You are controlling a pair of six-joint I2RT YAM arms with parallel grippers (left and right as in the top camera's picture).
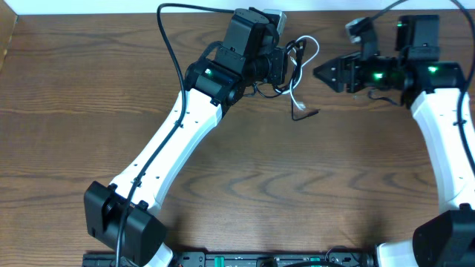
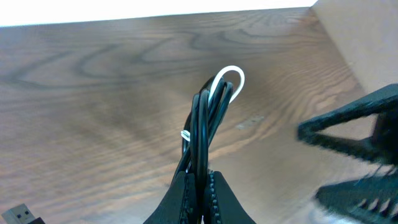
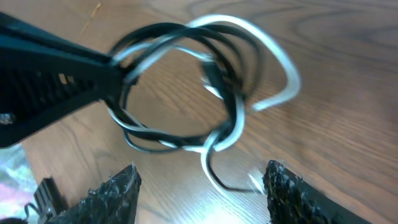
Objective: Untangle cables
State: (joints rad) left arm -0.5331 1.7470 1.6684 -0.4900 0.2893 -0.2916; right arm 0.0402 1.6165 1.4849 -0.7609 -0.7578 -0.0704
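Two cords, a thin black cord (image 2: 200, 124) and a thin white cord (image 2: 231, 68), are wound together into one small coil. The coil is held up off the table near the far edge, right of centre.

The left gripper (image 2: 200, 183) is clenched on the bundle. In the left wrist view both strands run straight up out of the pinched jaws, and the white loop tops the black ones. The right gripper (image 3: 200, 168) faces the coil from the opposite side, jaws spread and gripping nothing. The coil sits just ahead of its tips, not between them; only a white tail dips toward the gap. From overhead the two grippers are near each other with tips apart and the coil between them.

Hard to read:
- The right wrist view is blurred, so I can't tell which strand crosses over which.
- From above, the left arm's wrist body covers part of the coil.
- The white tail reaches down to the table and ends in a small pale tip (image 1: 306, 113), too small for detail.
- A dark plug end (image 2: 22, 214) is cut off at the corner of the left wrist view; I can't tell whose it is.

Materials: the cords are smooth and round with a slightly glossy jacket. The right finger pads (image 3: 115, 196) are black, rough-textured and wedge-shaped. The brown wood-grain tabletop (image 1: 260, 185) is matte.
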